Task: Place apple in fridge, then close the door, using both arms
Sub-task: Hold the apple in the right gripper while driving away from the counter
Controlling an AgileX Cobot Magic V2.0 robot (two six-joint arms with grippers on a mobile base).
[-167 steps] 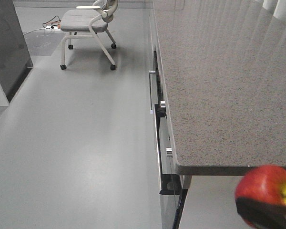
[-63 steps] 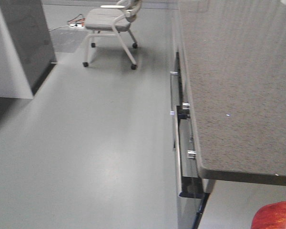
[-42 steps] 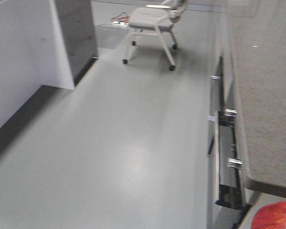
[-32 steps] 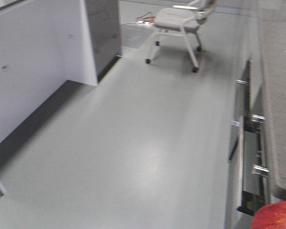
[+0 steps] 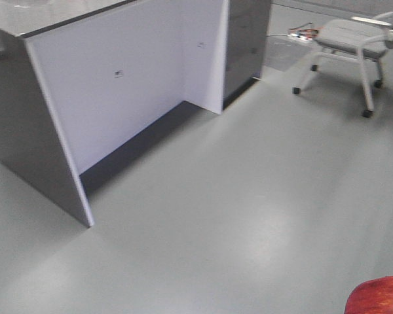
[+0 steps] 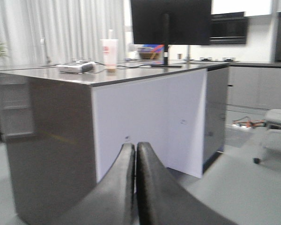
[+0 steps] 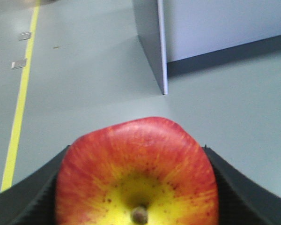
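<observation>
**Status:** judged early, transit phase. Found the apple (image 7: 136, 159) clamped between the jaws of the right gripper (image 7: 138, 190), black pads tight on both flanks, stalk end toward wrist cam. Confirmed in front view: red top of apple at bottom-right corner, above bare floor (image 5: 236, 216), touching nothing else. Rated pickup as done.

**Outstanding:** placing in fridge, release, closing door w/ second arm. Could not identify fridge or door w/ confidence in any view. Pale shelved unit at far left of left wrist view too blurred to call.

**Surroundings:**
- Noted grey-sided counter island (image 5: 105, 91) w/ white inner panel ahead-left.
- Noted chair (image 5: 354, 36) at far right, well apart from island.
- Logged on tabletop (image 6: 145, 72): cup (image 6: 109, 52) w/ straw, monitor (image 6: 171, 21).
- Logged yellow floor line (image 7: 18, 108) at left of right wrist view.
- Placed island corner ahead of apple, well apart.

**Pose:**
- Right arm: unseen beyond gripper. Judged held low, tipped toward floor, apple out front.
- Left gripper (image 6: 135, 183): jaws pressed together, nothing between. Aimed roughly level at island side, above tabletop height. Rated idle, free for door duty.

**Risk:** glossy skin, prob. slippery. Recommend firm grip through transit until fridge located.
</observation>
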